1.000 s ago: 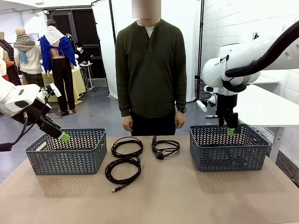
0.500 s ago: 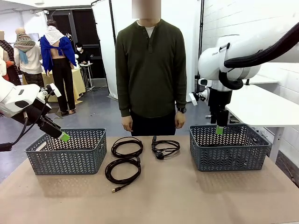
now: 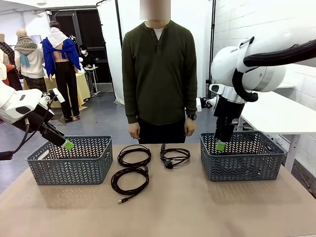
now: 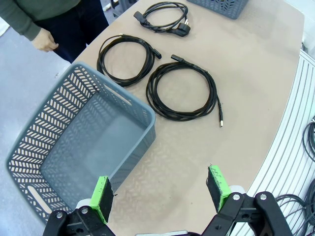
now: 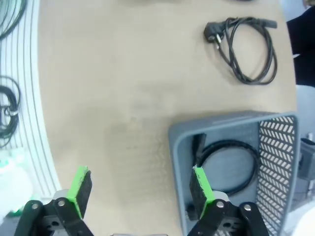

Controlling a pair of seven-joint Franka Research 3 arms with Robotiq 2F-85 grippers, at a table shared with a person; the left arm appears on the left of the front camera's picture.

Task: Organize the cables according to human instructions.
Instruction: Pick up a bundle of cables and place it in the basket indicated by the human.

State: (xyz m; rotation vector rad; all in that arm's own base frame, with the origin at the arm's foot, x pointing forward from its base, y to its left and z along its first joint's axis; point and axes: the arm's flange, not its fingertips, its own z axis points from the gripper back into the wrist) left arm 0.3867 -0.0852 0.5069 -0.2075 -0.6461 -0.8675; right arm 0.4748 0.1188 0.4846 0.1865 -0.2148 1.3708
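Note:
Three black coiled cables lie on the table between two baskets: one (image 3: pixel 134 165) at the far left, one (image 3: pixel 129 192) nearer me, and one with a plug (image 3: pixel 169 164) at the far right. The left wrist view shows them as the same three cables (image 4: pixel 100 59), (image 4: pixel 212 93), (image 4: pixel 183 30). Another cable (image 5: pixel 199 146) lies inside the right basket (image 3: pixel 242 168). My right gripper (image 3: pixel 220 145) (image 5: pixel 140 189) hangs open over that basket's left rim. Above the left basket, my left gripper (image 3: pixel 66 144) (image 4: pixel 160 189) is open and holds nothing. The human (image 3: pixel 159 74) stands across the table, arms down.
The left basket (image 4: pixel 130 150) has nothing in it. Spare cables lie on a ribbed surface beside the table edge (image 5: pixel 7 113). A white table (image 3: pixel 281 111) stands at the right. Bare tabletop (image 3: pixel 173 212) stretches in front of the cables.
My right arm has swung left, carrying its open gripper from above the middle of the right basket to its left rim. The left arm and the cables have not moved.

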